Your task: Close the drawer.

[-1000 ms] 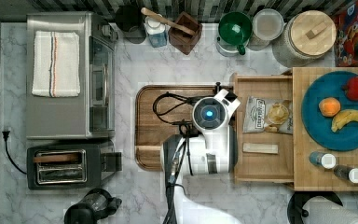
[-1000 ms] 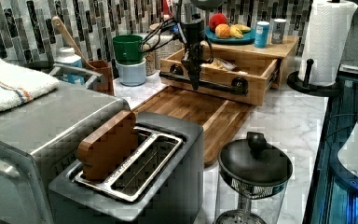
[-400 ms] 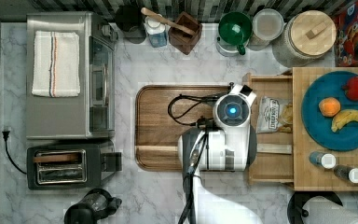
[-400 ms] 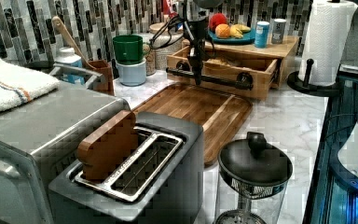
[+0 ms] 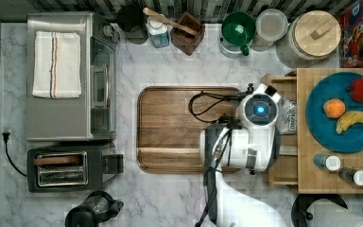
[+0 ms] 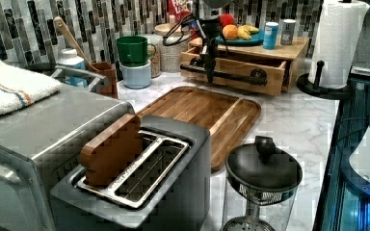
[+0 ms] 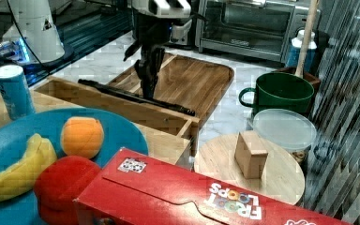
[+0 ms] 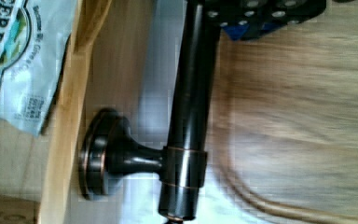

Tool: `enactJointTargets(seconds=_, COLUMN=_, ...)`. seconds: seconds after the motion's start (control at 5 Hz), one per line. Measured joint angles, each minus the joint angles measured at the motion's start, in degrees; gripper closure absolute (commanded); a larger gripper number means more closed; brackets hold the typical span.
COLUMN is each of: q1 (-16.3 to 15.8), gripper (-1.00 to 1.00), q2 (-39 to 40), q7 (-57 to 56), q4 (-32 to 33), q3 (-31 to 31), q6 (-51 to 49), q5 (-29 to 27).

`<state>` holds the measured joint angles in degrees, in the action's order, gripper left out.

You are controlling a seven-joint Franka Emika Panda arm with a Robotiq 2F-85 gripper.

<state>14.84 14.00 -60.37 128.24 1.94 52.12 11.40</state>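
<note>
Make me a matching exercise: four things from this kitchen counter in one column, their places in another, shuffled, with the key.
Things:
1. striped white towel
2. orange round fruit
3. light-wood drawer
4. wooden slice

Places:
A. in the black toaster
B. partly open, below the butcher-block top
C. on the steel toaster oven
D. on the blue plate

Pairs: 1-C, 2-D, 3-B, 4-A
</note>
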Motion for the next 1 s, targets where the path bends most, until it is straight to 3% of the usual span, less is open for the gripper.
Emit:
enactJointTargets(seconds=0.4, q1=4.8, gripper=1.0, q2=2.1, q7=-2.9, q4=-3.6, q3=2.2, q6=0.0, q5=-0.2)
enactJointTargets(seconds=1.0, q1=5.0, gripper=1.0, q2=3.5, q7=-4.9, q4=-5.6, q3=2.3, q6=-1.1, q5=2.4)
